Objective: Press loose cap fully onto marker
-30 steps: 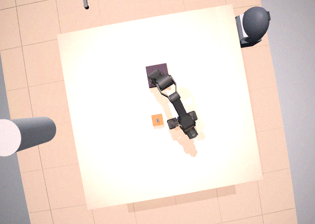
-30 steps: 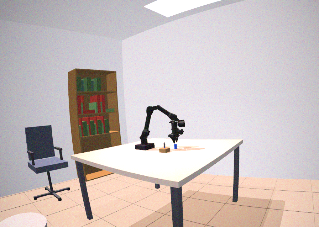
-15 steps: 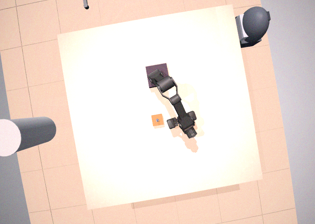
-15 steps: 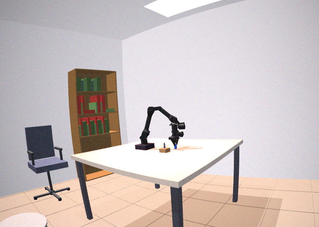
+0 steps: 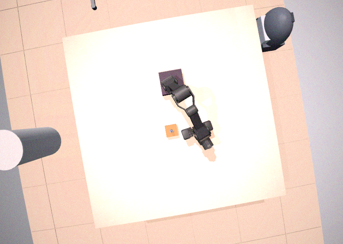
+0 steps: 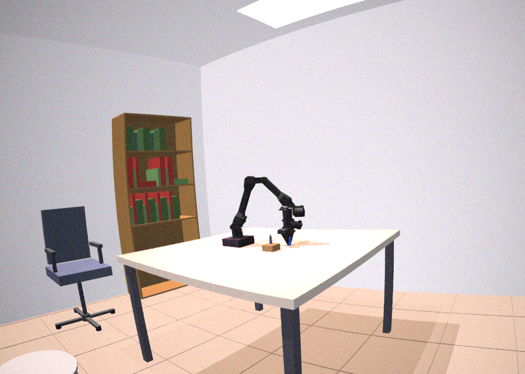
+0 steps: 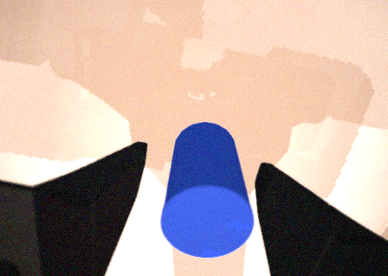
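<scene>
Exterior view shows the broad white square table [image 6: 237, 272], and on it the black six-joint arm [image 6: 262, 200] bends from its dark base plate [image 6: 238, 240] down to a spot beside the small orange wooden holder block [image 6: 270, 247]. The thin dark-blue marker [image 6: 270, 237] stands upright in that block. The black parallel-jaw gripper [image 7: 201, 193] points straight down with the short blue cylindrical cap [image 7: 207, 189] standing between its jaws on the table. In the wrist view a gap shows on each side of the cap, so the claw is not yet gripping; it stands partly spread and seems to be starting to close.

The cap looks light, rigid and smooth, likely to tip or slip if nudged off-centre, so the best hold is probably across the middle of its round wall, keeping it upright. The block sits near, just beside the gripper, and nothing else stands between cap and marker. The bookcase [image 6: 154, 200] and office chair [image 6: 74, 259] are well apart from the table.
</scene>
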Available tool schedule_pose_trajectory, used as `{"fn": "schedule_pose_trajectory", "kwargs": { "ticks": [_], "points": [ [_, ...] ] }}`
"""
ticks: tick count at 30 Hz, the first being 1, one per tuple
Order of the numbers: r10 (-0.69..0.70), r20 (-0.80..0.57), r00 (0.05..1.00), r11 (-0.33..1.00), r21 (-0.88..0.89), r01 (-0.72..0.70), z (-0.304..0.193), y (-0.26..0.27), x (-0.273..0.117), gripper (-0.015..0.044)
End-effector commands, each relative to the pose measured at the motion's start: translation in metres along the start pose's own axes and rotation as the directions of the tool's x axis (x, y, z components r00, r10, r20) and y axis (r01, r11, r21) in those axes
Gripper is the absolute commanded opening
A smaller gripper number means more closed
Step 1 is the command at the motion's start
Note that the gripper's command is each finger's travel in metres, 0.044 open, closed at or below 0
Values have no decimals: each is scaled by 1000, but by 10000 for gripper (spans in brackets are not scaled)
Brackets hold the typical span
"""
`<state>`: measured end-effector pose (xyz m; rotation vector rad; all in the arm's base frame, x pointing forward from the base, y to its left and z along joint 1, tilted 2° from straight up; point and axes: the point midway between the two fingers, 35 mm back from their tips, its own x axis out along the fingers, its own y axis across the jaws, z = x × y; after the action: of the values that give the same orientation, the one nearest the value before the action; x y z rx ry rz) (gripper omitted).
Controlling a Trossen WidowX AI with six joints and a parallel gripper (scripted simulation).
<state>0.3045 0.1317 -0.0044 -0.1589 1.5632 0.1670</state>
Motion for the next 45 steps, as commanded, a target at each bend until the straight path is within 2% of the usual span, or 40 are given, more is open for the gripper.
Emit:
{"fn": "schedule_pose_trajectory", "kwargs": {
  "ticks": [1,2,11,14,33,45],
  "points": [
    [-4,0,1000,1000,2,4,0,-1,2,160],
    [-4,0,1000,1000,2,4,0,-1,2,134],
    [-4,0,1000,1000,2,4,0,0,2,74],
    [-10,11,1000,1000,-17,10,2,-1,-2,0],
    [-4,0,1000,1000,2,4,-1,-1,-58,0],
    [-7,1,1000,1000,2,7,-4,-43,-73,0]
  ]
}}
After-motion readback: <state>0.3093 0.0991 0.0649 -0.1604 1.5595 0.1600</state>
